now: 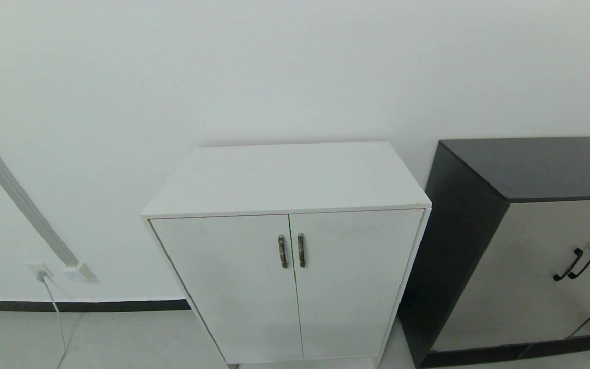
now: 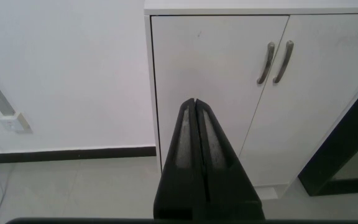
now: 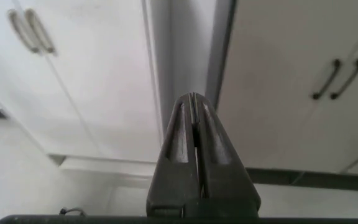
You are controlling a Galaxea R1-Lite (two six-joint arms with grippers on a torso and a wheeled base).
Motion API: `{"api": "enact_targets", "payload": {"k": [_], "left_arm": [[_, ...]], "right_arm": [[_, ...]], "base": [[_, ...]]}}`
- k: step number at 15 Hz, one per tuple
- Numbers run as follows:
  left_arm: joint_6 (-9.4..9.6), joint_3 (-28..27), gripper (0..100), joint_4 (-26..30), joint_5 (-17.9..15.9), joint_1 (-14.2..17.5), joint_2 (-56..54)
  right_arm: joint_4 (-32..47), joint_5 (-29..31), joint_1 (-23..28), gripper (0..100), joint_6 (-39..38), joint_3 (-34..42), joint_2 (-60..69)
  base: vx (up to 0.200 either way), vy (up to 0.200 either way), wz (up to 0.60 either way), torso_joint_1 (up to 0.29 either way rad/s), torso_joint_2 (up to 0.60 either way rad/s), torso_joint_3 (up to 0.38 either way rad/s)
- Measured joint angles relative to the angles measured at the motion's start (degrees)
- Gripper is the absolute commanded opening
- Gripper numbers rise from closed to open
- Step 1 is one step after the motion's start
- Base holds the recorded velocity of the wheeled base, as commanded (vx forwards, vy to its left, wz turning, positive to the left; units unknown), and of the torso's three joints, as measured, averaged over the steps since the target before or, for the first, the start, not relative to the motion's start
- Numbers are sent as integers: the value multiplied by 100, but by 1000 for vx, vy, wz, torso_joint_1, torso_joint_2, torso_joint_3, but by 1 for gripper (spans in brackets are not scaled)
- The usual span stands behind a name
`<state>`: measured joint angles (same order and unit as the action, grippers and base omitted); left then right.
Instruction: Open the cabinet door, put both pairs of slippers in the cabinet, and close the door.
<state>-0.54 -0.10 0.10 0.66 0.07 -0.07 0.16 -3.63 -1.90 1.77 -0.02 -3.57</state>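
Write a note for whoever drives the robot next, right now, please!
Left gripper: shut, empty, facing the white cabinet's left door, not touching it.
Right gripper: shut, empty, facing the gap between the white cabinet and the black cabinet.
White cabinet: both doors closed, handles side by side at the middle.
Done: nothing yet.
Left: open the door, put both pairs of slippers inside, close the door.
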Motion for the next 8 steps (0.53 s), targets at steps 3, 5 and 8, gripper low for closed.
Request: {"api": "enact_targets", "payload": {"k": [3, 5, 8], "left_arm": [[-1, 0, 0, 0, 0, 0, 0], [2, 0, 0, 0, 2, -2, 0], [24, 2, 0, 0, -4, 2, 0]], "right_arm": [[-5, 219, 155, 0, -126, 0, 241], [-23, 332, 179, 0, -423, 0, 300], [-48, 562, 183, 0, -623, 2, 336]], "base": [[0, 0, 0, 0, 0, 0], [0, 0, 0, 0, 0, 0], [0, 0, 0, 0, 0, 0]]}}
